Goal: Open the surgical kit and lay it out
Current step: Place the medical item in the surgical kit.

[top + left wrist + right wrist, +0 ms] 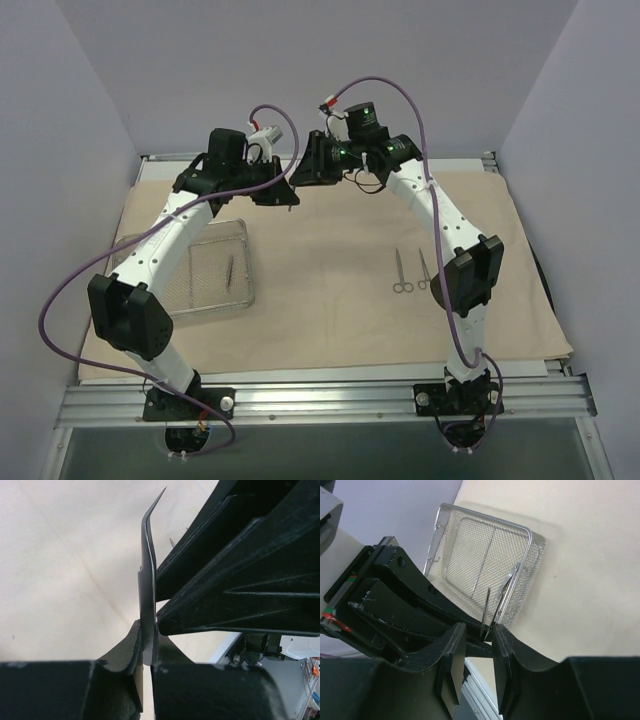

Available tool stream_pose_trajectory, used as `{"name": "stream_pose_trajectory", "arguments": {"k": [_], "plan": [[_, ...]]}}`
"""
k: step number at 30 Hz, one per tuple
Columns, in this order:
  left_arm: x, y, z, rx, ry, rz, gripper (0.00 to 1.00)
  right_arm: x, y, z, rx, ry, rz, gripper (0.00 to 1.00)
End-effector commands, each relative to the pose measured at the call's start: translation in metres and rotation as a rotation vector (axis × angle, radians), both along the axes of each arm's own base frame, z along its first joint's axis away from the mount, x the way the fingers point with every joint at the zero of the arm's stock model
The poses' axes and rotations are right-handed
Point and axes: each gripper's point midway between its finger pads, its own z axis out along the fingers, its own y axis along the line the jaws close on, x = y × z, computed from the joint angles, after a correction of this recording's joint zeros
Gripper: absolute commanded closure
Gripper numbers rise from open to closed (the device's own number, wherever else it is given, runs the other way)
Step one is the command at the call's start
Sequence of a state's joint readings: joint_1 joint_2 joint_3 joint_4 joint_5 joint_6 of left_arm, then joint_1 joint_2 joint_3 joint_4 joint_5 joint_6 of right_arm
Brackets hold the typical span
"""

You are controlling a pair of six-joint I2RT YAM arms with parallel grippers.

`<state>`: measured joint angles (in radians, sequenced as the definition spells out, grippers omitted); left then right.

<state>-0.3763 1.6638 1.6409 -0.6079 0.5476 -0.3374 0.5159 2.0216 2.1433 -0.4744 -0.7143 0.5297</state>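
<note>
The step in hand looked like a handover in the air above the far middle of the beige cloth wrap [330,300], which lay spread flat over the surface [330,392]. The left claw [148,650] was closed tight on a thin metal instrument [147,570], whose curved tip stood up past its jaws. The right claw [479,665] faced it at close quarters, partly open, with its fingers [454,655] either side of the same instrument and no firm pinch to be seen. Two instruments [402,272] lay side by side on the cloth near the right arm. The mesh tray [243,300] sat on the left of the cloth with one more instrument [230,270] inside. The next move probably called for the right claw to close squarely on the thin steel before the left let go, then carry it over and set it beside the laid pair.
</note>
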Motion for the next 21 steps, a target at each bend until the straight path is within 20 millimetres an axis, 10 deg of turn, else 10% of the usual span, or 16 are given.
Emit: {"name": "stream_pose_trajectory", "arguments": {"k": [1,6,10,13,14,15,21], "plan": [[0.0,-0.008,0.025,-0.044,-0.061,-0.024,0.98,0.004,0.005,0.016,0.041,-0.041,0.014,0.73],[-0.001,-0.01,0.028,-0.056,-0.066,-0.034,0.98,0.007,0.006,0.013,0.037,-0.038,0.01,0.74],[0.0,-0.01,0.027,-0.059,-0.061,-0.034,0.98,0.007,0.005,0.014,0.025,-0.043,0.007,0.97],[0.001,-0.009,0.026,-0.059,-0.055,-0.031,0.74,0.009,-0.004,0.007,-0.019,-0.025,-0.027,1.0],[0.001,-0.007,0.026,-0.06,-0.057,-0.028,0.53,0.012,-0.01,0.001,-0.045,-0.017,-0.052,1.0],[0.007,0.017,0.019,-0.036,-0.047,0.043,0.02,0.012,-0.034,-0.017,-0.174,-0.004,-0.09,1.0],[0.006,0.066,0.013,0.043,-0.049,0.153,0.06,-0.009,-0.091,-0.076,-0.487,0.117,-0.149,1.0]]}}
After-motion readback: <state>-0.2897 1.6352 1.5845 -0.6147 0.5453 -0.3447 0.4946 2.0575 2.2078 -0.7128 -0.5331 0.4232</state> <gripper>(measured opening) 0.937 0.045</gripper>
